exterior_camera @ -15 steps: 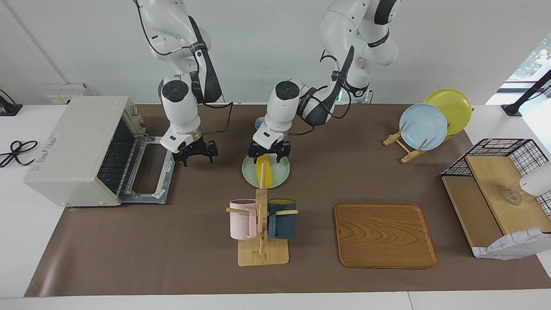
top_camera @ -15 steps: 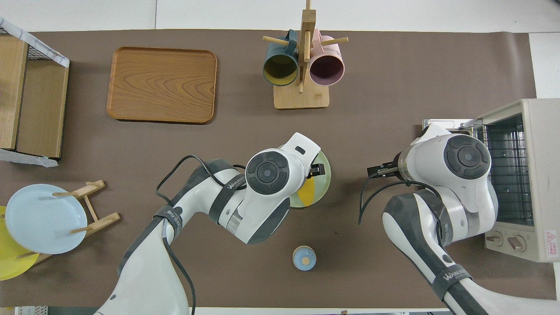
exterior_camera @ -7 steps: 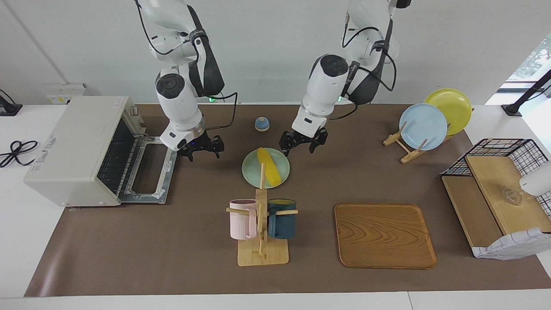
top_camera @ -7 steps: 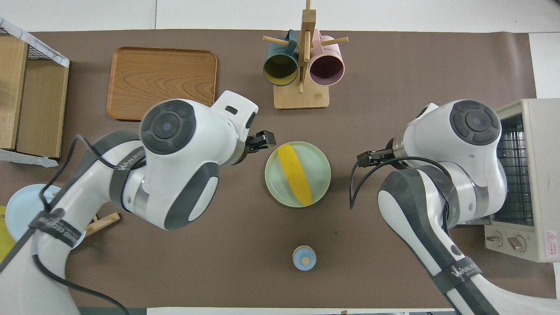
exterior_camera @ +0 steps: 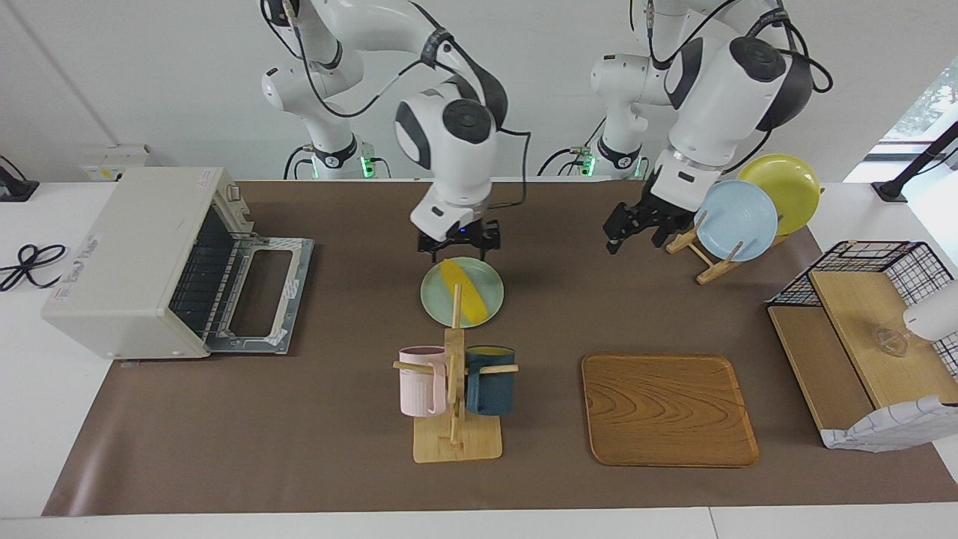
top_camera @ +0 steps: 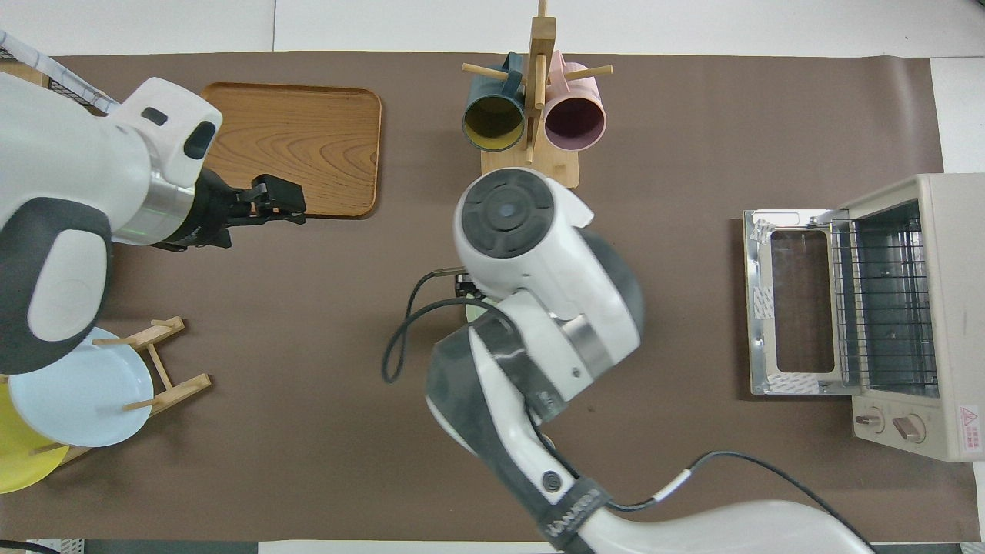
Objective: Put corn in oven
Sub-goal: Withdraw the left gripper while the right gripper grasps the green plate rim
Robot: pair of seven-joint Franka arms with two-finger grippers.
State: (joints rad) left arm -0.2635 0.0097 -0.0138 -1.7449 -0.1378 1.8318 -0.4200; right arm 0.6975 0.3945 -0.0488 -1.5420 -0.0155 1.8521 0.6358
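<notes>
The yellow corn (exterior_camera: pixel 465 293) lies on a pale green plate (exterior_camera: pixel 486 305) in the middle of the table. My right gripper (exterior_camera: pixel 458 244) hangs open and empty just above the end of the corn nearer to the robots, not touching it. In the overhead view the right arm covers the corn and shows only a sliver of the plate (top_camera: pixel 470 312). The cream-white oven (exterior_camera: pixel 127 254) stands at the right arm's end of the table with its door (exterior_camera: pixel 258 293) folded down flat and its rack showing (top_camera: pixel 885 308). My left gripper (exterior_camera: pixel 636 228) is open and empty in the air beside the plate rack.
A wooden mug rack (exterior_camera: pixel 454 389) with a pink and a dark blue mug stands just farther from the robots than the plate. A wooden tray (exterior_camera: pixel 668 408), a plate rack with a blue and a yellow plate (exterior_camera: pixel 737 221) and a wire basket shelf (exterior_camera: pixel 868 352) lie toward the left arm's end.
My right gripper has swung from in front of the oven to above the corn. My left gripper has pulled away from the plate and risen toward the plate rack.
</notes>
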